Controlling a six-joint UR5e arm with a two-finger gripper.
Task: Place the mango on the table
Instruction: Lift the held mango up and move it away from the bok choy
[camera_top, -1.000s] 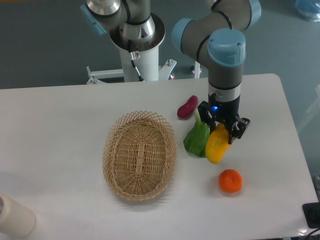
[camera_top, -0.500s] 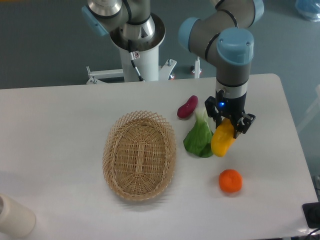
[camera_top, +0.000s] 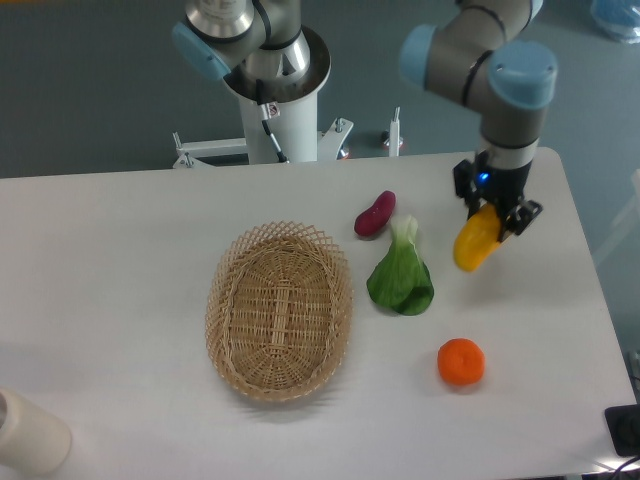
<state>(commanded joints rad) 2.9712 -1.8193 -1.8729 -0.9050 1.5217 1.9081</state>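
— Where's the mango?

— Clamped between the fingers of the gripper, upper end tucked up into the jaws, lower yellow end slanting down and to the left of frame. Hanging above the right part of the table, with a faint shadow on the white surface beneath; cannot tell from this single view whether clear of the top or grazing it.

— And the grip itself?

— Closed on the fruit, one dark finger showing on each side of its upper end. Wrist pointing straight down, blue light lit on the near face.

— Anything close by?

— Leafy green vegetable lying flat to the left of the mango, apart from it. Purple-red oblong vegetable just beyond the leaf's pale stalk, nearly touching. Orange sitting well below in frame, nearer the front edge. Wicker basket farther left, near the middle of the tabletop. Pale cylinder cut off at the bottom left corner.
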